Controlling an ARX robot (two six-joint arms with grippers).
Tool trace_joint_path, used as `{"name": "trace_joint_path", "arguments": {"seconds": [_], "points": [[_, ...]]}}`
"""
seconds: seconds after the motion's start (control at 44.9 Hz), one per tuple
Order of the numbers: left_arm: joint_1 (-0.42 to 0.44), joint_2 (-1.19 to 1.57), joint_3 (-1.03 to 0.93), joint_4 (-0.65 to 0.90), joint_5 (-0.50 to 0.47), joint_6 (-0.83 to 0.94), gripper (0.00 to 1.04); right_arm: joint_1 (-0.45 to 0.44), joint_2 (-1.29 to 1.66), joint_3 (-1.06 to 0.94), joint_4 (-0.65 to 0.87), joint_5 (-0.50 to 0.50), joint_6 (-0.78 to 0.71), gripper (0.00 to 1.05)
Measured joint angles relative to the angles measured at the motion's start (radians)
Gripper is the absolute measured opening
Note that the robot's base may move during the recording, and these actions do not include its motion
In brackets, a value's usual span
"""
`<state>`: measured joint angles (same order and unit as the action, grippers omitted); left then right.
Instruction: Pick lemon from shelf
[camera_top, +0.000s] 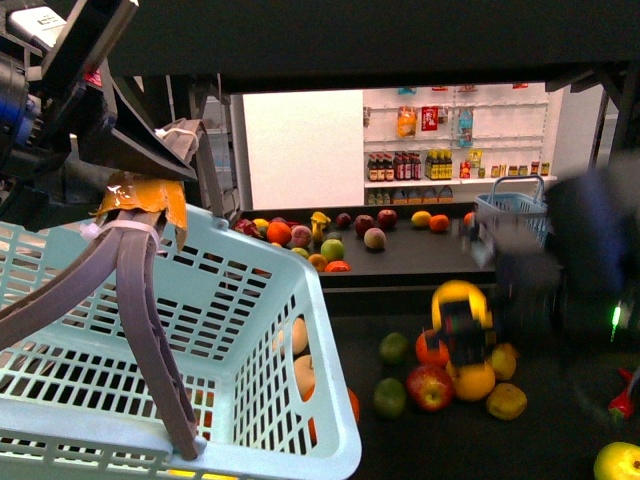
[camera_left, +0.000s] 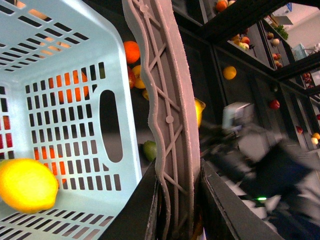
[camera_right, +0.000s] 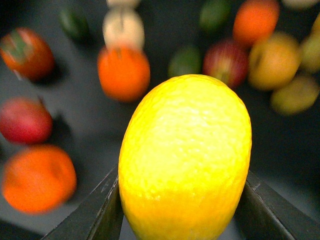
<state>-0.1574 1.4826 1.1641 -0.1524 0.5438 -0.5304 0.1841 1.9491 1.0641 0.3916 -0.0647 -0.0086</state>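
Note:
A bright-yellow lemon (camera_right: 185, 155) fills the right wrist view, and my right gripper (camera_right: 182, 210) is shut on it, one dark jaw against each side. In the front view that gripper (camera_top: 462, 335) is blurred and holds the lemon (camera_top: 456, 296) above the fruit on the black shelf's (camera_top: 560, 430) lower deck. My left gripper (camera_left: 177, 200) is shut on the grey basket handle (camera_left: 170, 125). From the front it (camera_top: 140, 195) holds up the light-blue basket (camera_top: 250, 330) at the left. Another yellow lemon (camera_left: 27, 185) lies inside the basket (camera_left: 60, 60).
Apples (camera_top: 430, 387), oranges (camera_top: 473, 381) and green limes (camera_top: 389, 397) lie loose on the lower deck below the right gripper. More fruit (camera_top: 300, 236) and a small blue basket (camera_top: 512, 210) sit on the deck behind. White shelves of bottles (camera_top: 440, 165) stand far back.

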Motion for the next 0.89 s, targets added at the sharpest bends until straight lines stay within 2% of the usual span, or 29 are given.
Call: {"name": "trace_joint_path", "arguments": {"seconds": [0.2, 0.579, 0.89], "points": [[-0.006, 0.000, 0.000, 0.000, 0.007, 0.005, 0.18, 0.064, -0.201, 0.047, -0.082, -0.010, -0.026, 0.54], [-0.006, 0.001, 0.000, 0.000, 0.005, 0.003, 0.17, 0.197, -0.204, 0.092, -0.146, -0.006, -0.017, 0.54], [-0.005, 0.001, 0.000, 0.000, 0.006, 0.003, 0.17, 0.309, -0.159, 0.224, -0.181, -0.036, 0.059, 0.54]]}}
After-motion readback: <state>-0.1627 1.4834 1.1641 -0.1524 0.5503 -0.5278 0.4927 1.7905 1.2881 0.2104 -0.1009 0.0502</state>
